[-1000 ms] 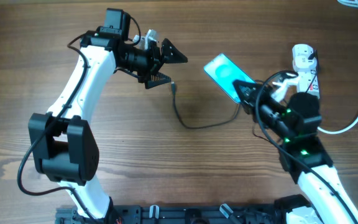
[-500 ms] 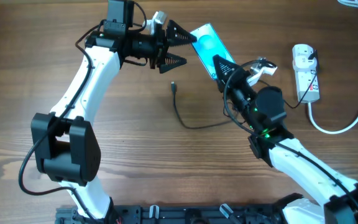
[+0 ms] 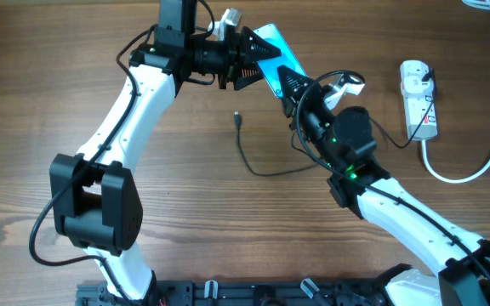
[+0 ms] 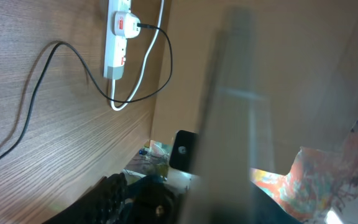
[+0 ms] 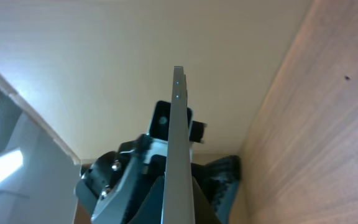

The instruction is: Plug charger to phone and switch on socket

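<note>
The phone (image 3: 272,47) hangs aloft, pinched in the right gripper (image 3: 286,81); the left gripper (image 3: 252,61) gapes wide around its far end, probably mid-handover, and next must close on it, charger (image 3: 260,172) unplugged

The table (image 3: 185,221) under me is matt brown wood with a fine grain. The phone (image 3: 272,44) has a glossy teal screen and, seen edge-on from my right wrist, a smooth grey rim. The charger (image 3: 270,170) looks matt black. The socket (image 3: 418,98) is smooth white plastic, like my left arm's shell (image 3: 122,115).
</note>
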{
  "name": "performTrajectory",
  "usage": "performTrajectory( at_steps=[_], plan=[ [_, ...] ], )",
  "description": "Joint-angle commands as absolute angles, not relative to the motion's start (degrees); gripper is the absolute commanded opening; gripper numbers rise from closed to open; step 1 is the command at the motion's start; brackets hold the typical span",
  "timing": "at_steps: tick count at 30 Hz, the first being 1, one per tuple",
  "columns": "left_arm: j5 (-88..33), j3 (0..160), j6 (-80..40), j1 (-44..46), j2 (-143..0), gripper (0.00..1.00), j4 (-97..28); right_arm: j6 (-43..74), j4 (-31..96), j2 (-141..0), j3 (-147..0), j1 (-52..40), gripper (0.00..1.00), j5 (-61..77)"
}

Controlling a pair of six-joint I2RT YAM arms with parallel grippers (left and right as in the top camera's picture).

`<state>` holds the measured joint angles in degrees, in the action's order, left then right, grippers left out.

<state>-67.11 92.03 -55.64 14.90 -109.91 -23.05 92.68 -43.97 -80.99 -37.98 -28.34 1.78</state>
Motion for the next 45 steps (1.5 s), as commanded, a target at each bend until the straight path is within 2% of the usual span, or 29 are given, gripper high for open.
performTrajectory(
  at_steps=[1, 6, 18, 30, 37, 40, 45],
  plan=[
    [-65.6, 93.0, -56.2, 15.0, -108.5, 0.55, -22.9, 99.2, -42.9, -81.4, -39.7, -28.6, 0.05, 0.2],
    [-62.3, 93.0, -56.7, 15.7, -108.5, 0.46, -22.7, 102.8, -42.8, -82.3, -39.9, -29.5, 0.04, 0.0],
    [-56.2, 93.0, -57.1, 17.1, -108.5, 0.34, -22.5, 103.7, -42.8, -84.4, -40.2, -31.6, 0.05, 0.0],
    [-55.4, 93.0, -57.3, 17.0, -108.5, 0.05, -22.5, 103.8, -42.8, -84.4, -40.2, -31.6, 0.04, 0.0],
    [-55.4, 93.0, -57.3, 17.0, -108.5, 0.04, -22.4, 105.7, -42.8, -84.4, -40.2, -31.6, 0.05, 0.1],
    [-55.4, 93.0, -57.3, 17.0, -108.5, 0.04, -22.4, 106.6, -42.8, -84.4, -40.2, -31.6, 0.13, 0.0],
    [-55.4, 93.0, -56.9, 15.7, -108.5, 0.04, -22.5, 106.5, -42.5, -84.4, -40.2, -31.6, 0.46, 0.1]
  ],
)
